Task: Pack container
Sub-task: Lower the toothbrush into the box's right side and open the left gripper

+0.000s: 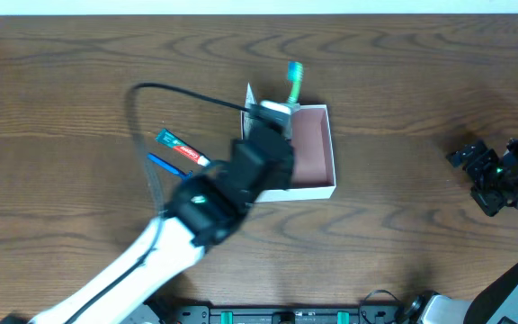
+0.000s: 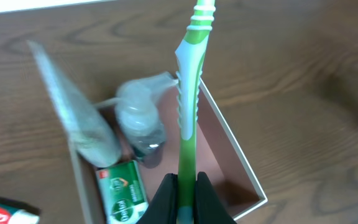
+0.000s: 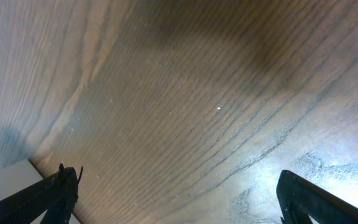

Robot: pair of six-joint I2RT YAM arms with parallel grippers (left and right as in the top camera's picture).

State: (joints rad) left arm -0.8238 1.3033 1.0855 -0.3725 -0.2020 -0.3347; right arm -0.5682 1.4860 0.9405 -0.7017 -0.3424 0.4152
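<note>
The left arm, at seven o'clock, is showing a white shell giving way to black housing — a black cable looping off it. The right arm, at three o'clock, is glowing green on black, white behind.

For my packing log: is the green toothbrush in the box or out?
Out: the left end effector grips the toothbrush above the cardboard box.
</note>
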